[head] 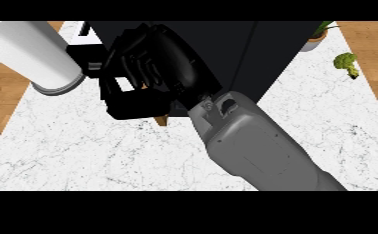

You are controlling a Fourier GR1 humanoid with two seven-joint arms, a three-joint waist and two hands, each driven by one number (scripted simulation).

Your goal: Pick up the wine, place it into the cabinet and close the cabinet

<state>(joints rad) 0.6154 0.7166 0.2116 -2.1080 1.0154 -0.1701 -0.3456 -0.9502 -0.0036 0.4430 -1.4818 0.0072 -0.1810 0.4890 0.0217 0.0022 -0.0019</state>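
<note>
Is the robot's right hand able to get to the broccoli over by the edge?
Probably yes. The broccoli lies on the marble counter, with a potted plant near it. But the right hand is far off at the black cabinet, so the arm would have to swing right.

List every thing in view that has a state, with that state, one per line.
cabinet: dark, standing on the counter; whether its door is open or shut cannot be told.
right hand: raised in front of the cabinet, fingers curled; anything held is hidden.
wine: not visible.
broccoli: lying on the counter, right of the cabinet.
white cylinder: at the view's left, upright.
</note>
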